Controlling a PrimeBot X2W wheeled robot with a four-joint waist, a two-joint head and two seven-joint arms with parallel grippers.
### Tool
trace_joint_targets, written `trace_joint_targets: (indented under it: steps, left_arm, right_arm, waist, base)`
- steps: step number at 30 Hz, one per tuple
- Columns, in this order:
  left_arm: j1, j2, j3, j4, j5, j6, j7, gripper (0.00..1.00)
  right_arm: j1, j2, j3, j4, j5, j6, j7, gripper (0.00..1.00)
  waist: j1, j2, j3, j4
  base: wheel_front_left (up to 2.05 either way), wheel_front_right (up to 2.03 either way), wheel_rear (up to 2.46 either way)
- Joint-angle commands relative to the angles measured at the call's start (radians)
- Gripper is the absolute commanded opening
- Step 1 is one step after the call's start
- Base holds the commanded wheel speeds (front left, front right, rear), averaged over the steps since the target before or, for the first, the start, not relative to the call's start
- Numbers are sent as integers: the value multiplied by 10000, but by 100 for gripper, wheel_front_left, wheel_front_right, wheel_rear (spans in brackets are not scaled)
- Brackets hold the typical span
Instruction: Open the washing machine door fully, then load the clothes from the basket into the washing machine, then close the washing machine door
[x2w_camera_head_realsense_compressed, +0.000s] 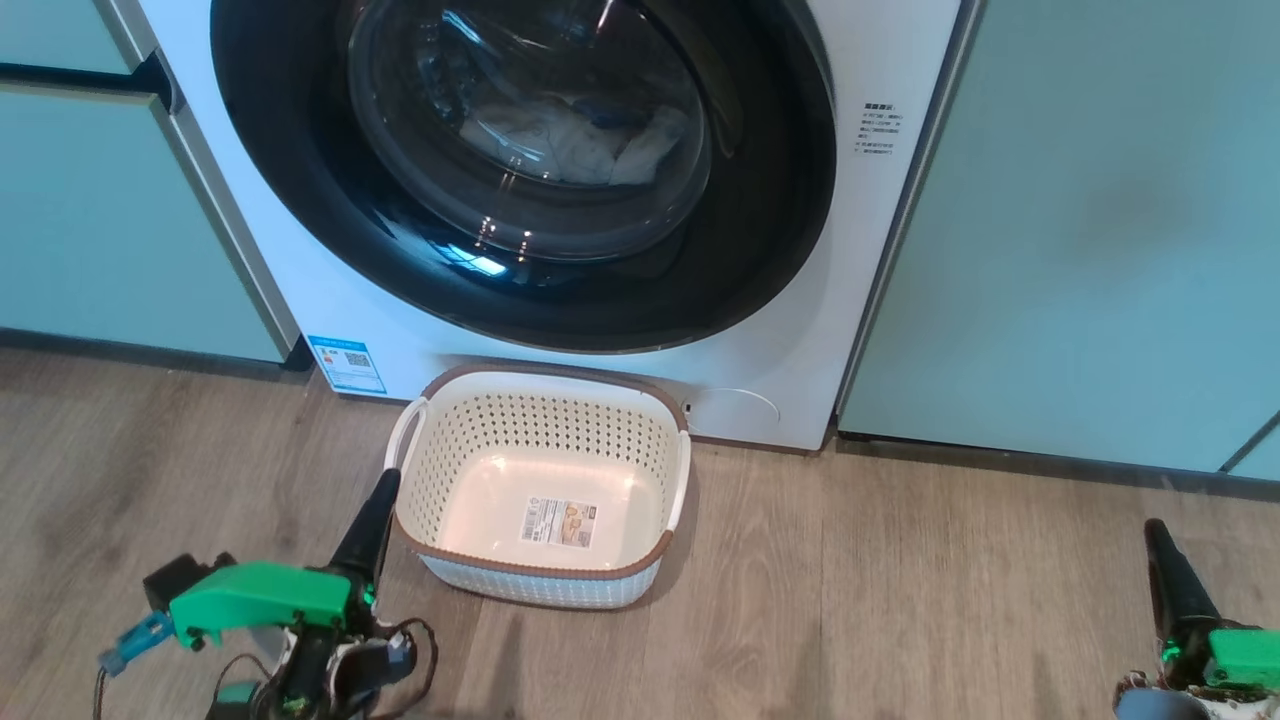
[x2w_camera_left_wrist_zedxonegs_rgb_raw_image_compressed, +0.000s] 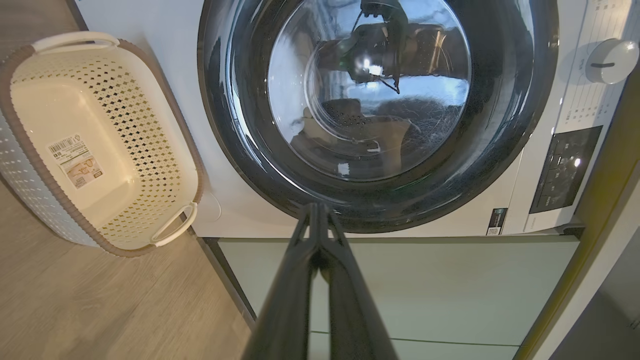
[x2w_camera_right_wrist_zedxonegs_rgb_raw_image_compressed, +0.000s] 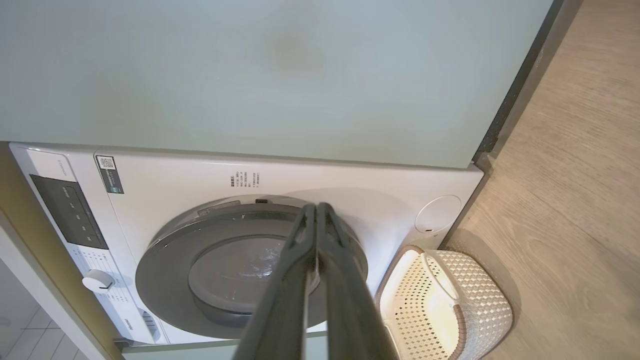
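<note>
Door (x2w_camera_head_realsense_compressed: 520, 300) closed, clothes (x2w_camera_head_realsense_compressed: 575, 140) visible through it. Basket (x2w_camera_head_realsense_compressed: 540, 430) stands before it. Left gripper (x2w_camera_head_realsense_compressed: 386, 480) and right gripper (x2w_camera_head_realsense_compressed: 1155, 530) clenched.

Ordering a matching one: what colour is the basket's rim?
Brown, on the cream perforated basket; clearest in the head view.

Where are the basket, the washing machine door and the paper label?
basket (x2w_camera_head_realsense_compressed: 540, 425): head view, perforated back wall.
washing machine door (x2w_camera_head_realsense_compressed: 530, 130): head view, glass bowl at its centre.
paper label (x2w_camera_head_realsense_compressed: 560, 522): head view, its middle.
</note>
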Motion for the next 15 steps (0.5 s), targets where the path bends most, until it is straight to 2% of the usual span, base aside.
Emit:
trace_joint_targets:
  steps: [1,15]
  left_arm:
    - [-270,79,355,-378,-257,-14,134,0]
    - [-246,-70,546,-623,-1450,-15,507,0]
  right_arm:
    - [-637,-218,147,-404,286,31,98,0]
    - [-781,-240,86,-491,1667,35,472,0]
  waist:
    - [0,0,-1,3]
    - [0,0,-12,34]
  base:
    - [0,0,0]
    - [0,0,0]
